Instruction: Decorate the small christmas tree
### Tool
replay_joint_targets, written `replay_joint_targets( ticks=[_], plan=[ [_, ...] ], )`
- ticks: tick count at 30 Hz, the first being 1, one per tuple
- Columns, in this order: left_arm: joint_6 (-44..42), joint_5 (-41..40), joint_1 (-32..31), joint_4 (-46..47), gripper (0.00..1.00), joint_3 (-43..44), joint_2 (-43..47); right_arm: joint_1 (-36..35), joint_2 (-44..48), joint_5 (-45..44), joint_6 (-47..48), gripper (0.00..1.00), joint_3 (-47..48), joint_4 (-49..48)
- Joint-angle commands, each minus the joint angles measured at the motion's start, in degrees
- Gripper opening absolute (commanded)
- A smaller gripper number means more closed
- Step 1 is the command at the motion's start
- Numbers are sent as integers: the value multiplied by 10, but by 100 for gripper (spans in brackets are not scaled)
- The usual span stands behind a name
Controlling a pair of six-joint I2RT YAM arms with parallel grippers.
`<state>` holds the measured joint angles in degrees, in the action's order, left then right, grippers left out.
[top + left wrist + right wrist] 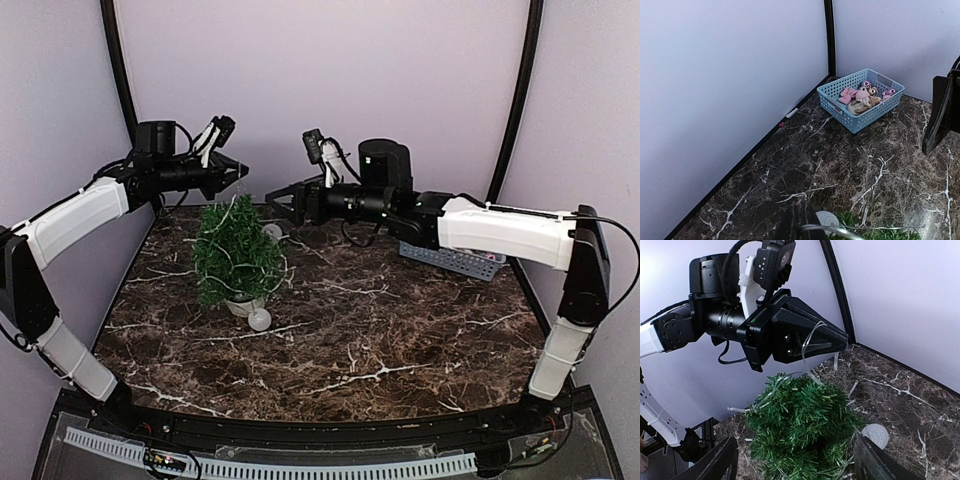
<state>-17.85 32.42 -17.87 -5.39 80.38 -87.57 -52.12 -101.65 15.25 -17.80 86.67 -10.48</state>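
The small christmas tree (236, 252) stands in its white pot (242, 306) at the table's back left, with a thin clear strand (226, 214) draped over it. My left gripper (240, 172) hangs just above the treetop, shut on that strand (812, 338). In the left wrist view its closed fingers (799, 226) pinch the strand (840, 230) above the treetop (880, 234). My right gripper (278, 200) is open beside the treetop. In the right wrist view its fingers (720, 462) stand wide apart on both sides of the tree (800, 425), holding nothing.
A blue basket (836, 95) with pink bows and shiny balls sits at the back right, partly behind the right arm (455, 262). A white ball (260, 320) lies by the pot, another (272, 232) behind the tree. Walls close in at the back and sides.
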Motion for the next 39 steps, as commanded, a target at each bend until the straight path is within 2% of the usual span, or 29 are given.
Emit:
replay_joint_targets(
  ticks=[1, 2, 3, 4, 6, 14, 17, 20, 22, 25, 31, 35, 39],
  plan=[
    [-18, -12, -6, -27, 8, 20, -1, 2, 22, -8, 5, 80, -19, -19],
    [-18, -15, -6, -30, 11, 23, -1, 2, 24, -11, 5, 80, -22, -20],
    [-16, -26, -6, -35, 22, 27, -2, 2, 25, -12, 4, 80, -24, -20],
    [-12, -34, -6, -37, 38, 29, -2, 2, 26, -13, 3, 80, -26, -20],
    [-7, -69, -6, -40, 57, 31, 2, 2, 30, -18, 1, 81, -30, -20],
    [4, -254, -5, -36, 91, 30, 63, 5, 54, -60, 1, 81, -46, -12],
    [3, -298, -5, -55, 97, 35, 77, 8, 60, -69, 1, 82, -50, -13],
    [12, -341, -5, -91, 99, 36, 95, 14, 59, -65, 5, 83, -45, -15],
    [26, -334, -5, -107, 99, 22, 115, 18, 50, -52, 13, 84, -33, -15],
    [75, -233, -5, -124, 97, -12, 161, 29, 27, -20, 23, 86, -4, -13],
    [165, -63, -5, -133, 95, -145, 246, 34, -26, 78, 93, 90, 54, -5],
    [176, -30, -5, -112, 96, -224, 302, 34, -56, 106, 132, 90, 82, 13],
    [176, -19, -5, -104, 98, -261, 314, 34, -80, 102, 161, 88, 111, 41]
  ],
)
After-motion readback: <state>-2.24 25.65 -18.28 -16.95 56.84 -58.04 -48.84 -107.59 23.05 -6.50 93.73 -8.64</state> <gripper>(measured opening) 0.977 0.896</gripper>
